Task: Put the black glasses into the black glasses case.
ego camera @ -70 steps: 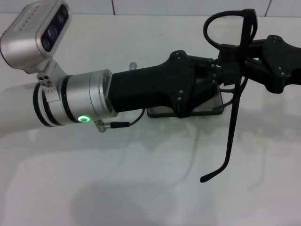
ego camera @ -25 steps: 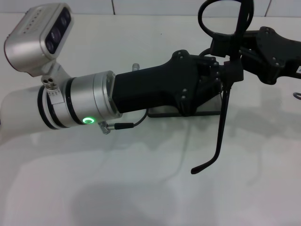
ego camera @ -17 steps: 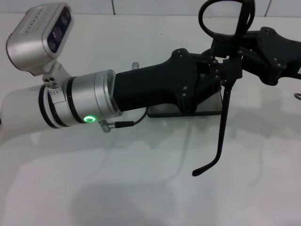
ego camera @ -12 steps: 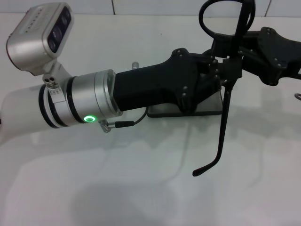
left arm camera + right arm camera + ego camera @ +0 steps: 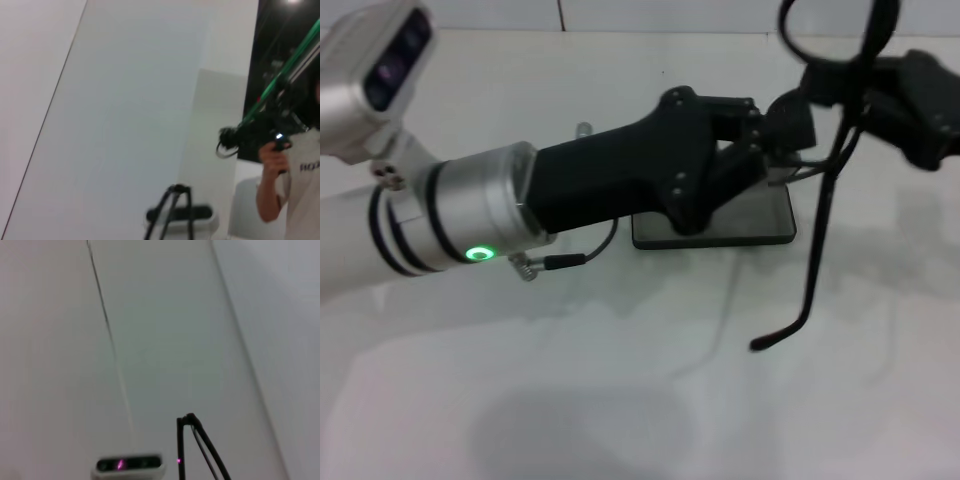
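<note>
1. While you look at the head view, the left gripper reaches from the left edge toward the upper right of the frame, above the white worktop.
2. The right gripper enters from the upper right edge, and its jaws are closed on the front of the black glasses.
3. You will see the glasses held up off the worktop, one lens ring at the top edge, one temple arm hanging down to a curved tip in the right middle of the frame.
4. The left gripper's jaws sit just beside the glasses; they are closed.
5. The black glasses case lies open on the worktop at centre, partly hidden under the left gripper.
</note>
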Robot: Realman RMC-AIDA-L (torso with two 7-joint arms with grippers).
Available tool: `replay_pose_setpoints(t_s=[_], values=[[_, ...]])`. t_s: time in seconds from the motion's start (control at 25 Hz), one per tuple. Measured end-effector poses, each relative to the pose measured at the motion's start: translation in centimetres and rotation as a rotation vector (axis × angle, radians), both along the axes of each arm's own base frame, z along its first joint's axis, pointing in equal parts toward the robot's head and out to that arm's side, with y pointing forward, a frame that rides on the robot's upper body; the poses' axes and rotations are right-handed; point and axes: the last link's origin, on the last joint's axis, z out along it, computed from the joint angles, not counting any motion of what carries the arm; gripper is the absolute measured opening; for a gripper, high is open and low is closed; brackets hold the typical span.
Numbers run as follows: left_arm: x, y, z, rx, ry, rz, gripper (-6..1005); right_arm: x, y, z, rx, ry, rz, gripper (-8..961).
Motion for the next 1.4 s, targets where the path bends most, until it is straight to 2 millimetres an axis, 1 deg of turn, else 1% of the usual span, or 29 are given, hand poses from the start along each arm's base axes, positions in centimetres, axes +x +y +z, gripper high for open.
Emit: replay_pose_setpoints(t_s=[0.12,0.24,0.36,0.4,0.44,0.52,0.68,0.84,0.96,1.16,1.24,1.4], values=[[-0.5,-0.5,1.0,0.022,-0.055,-0.003,33,0.7,-0.5,1.7,0.049,0.069,-0.011,108],[-1.1,-0.7,1.5,0.036,-0.071,0.008,33,1.2,-1.6,4.2,0.110,0.189,0.015,108],[-1.5,-0.9,1.3,0.029,-0.052,0.009,33,1.3,-2.8,6.4,0.175,0.320,0.073,108],[-1.5,-1.0,1.1,0.020,-0.039,0.000,33,1.3,-3.0,6.8,0.193,0.351,0.084,108],[-1.3,-1.4,0.4,-0.010,-0.001,-0.037,33,1.2,-3.2,7.2,0.213,0.384,0.098,108],[-0.9,-1.7,-0.2,-0.036,0.023,-0.076,33,0.8,-2.9,7.2,0.231,0.408,0.109,108],[0.5,-2.7,-1.6,-0.076,0.051,-0.183,33,-0.4,-1.3,5.5,0.200,0.447,0.120,108],[1.0,-3.1,-2.3,-0.068,0.041,-0.203,33,-1.4,0.0,3.9,0.155,0.490,0.111,108],[0.8,-3.1,-2.4,-0.045,0.031,-0.180,33,-2.1,0.4,2.4,0.115,0.479,0.108,108],[0.3,-3.1,-2.0,-0.017,0.000,-0.133,33,-2.6,0.8,0.1,0.062,0.405,0.083,108],[0.1,-3.1,-1.8,-0.005,-0.016,-0.113,33,-2.5,0.9,-0.8,0.048,0.369,0.067,108],[-0.3,-3.1,-1.6,0.010,-0.035,-0.085,33,-2.2,1.0,-2.0,0.041,0.314,0.037,108]])
